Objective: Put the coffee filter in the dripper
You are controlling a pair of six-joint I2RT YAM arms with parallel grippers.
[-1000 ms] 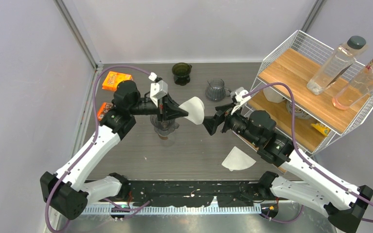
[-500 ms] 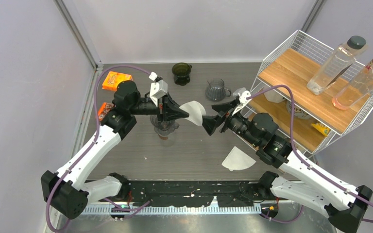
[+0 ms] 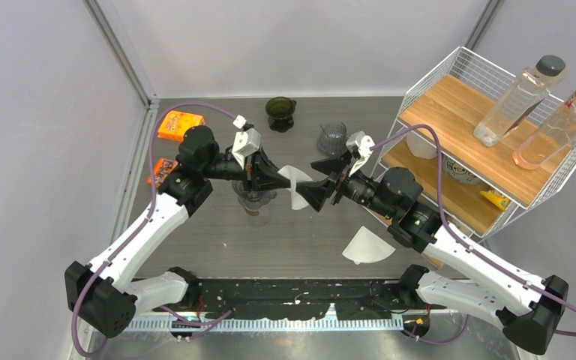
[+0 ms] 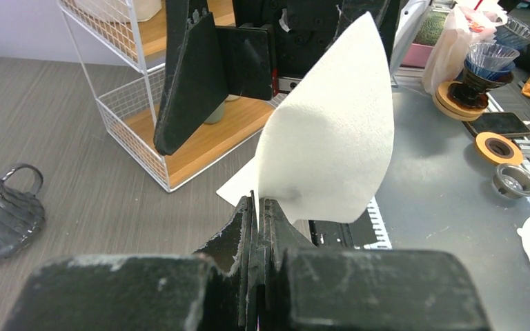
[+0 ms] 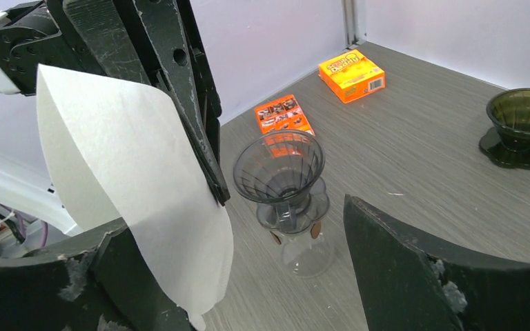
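1. The left gripper (image 3: 284, 180) has its jaws pinched tight on the lower edge of a white coffee filter (image 3: 295, 186), holding the paper cone upright in the air above the middle of the counter.
2. The right gripper (image 3: 307, 177) faces it with jaws spread wide. The filter's free side lies between them, and whether either finger touches the paper cannot be told.
3. The clear dripper (image 5: 279, 166) sits on a glass carafe (image 5: 305, 252) left of centre, just below the left gripper and apart from the held filter.
4. A second filter (image 3: 367, 246) lies flat toward the near edge, right of centre.
5. At the far edge stand a dark dripper (image 3: 280, 112) and a small glass pitcher (image 3: 332, 138).
6. A wire rack (image 3: 420, 82) along the right edge carries two bottles (image 3: 521, 90) standing on its top shelf, one holding pink liquid.
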